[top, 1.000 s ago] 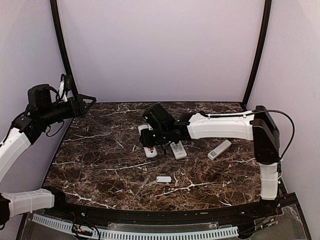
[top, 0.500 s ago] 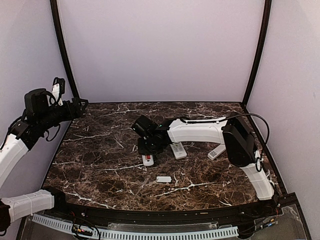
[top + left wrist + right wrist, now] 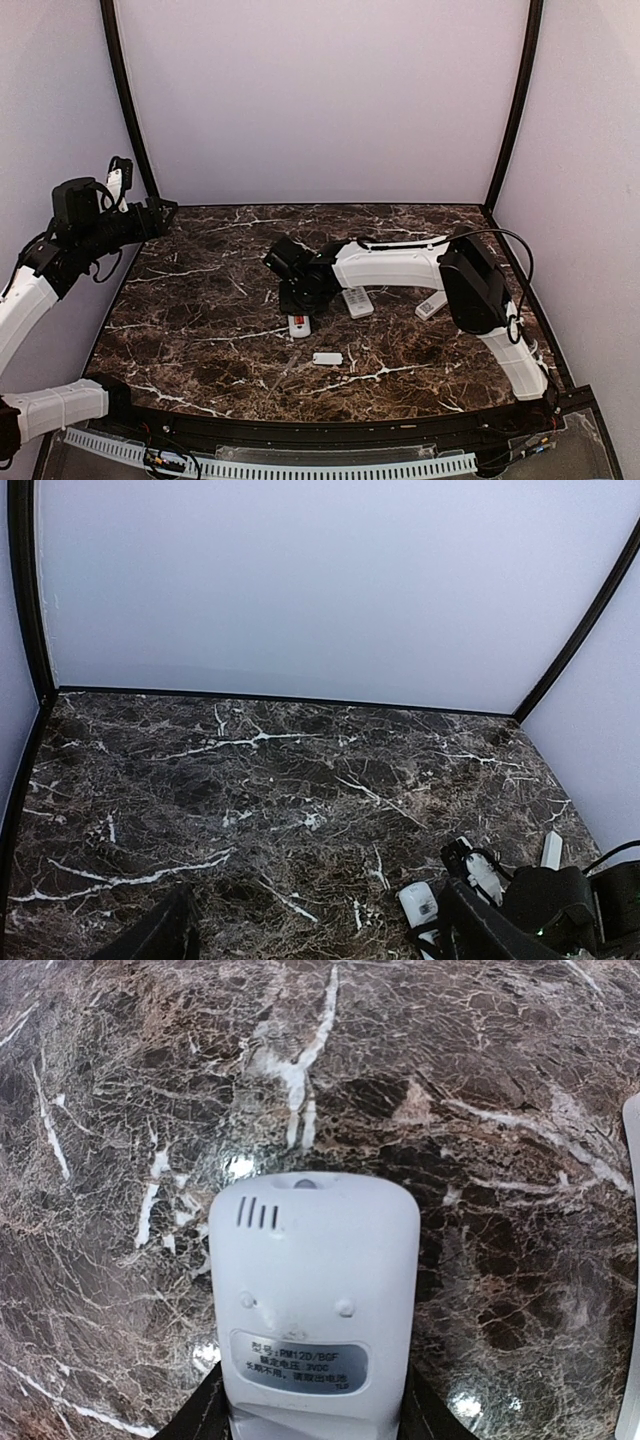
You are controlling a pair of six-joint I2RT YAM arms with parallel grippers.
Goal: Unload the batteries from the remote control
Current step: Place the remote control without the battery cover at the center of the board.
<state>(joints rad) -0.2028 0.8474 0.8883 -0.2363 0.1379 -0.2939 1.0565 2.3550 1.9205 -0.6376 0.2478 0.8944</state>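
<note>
A white remote control lies back up between the black fingers of my right gripper, which is shut on its sides. In the top view the right gripper holds this remote low over the middle of the table. A bit of red, a battery, shows at the remote's near end. My left gripper hangs high over the table's far left corner. It is open and holds nothing.
A second white remote lies just right of the held one, and a third farther right. A small flat white cover lies nearer the front. Walls close the table at the back and sides.
My right gripper lowered the remote toward the table, the arm folding in. The left arm drew back slightly toward the left wall.
</note>
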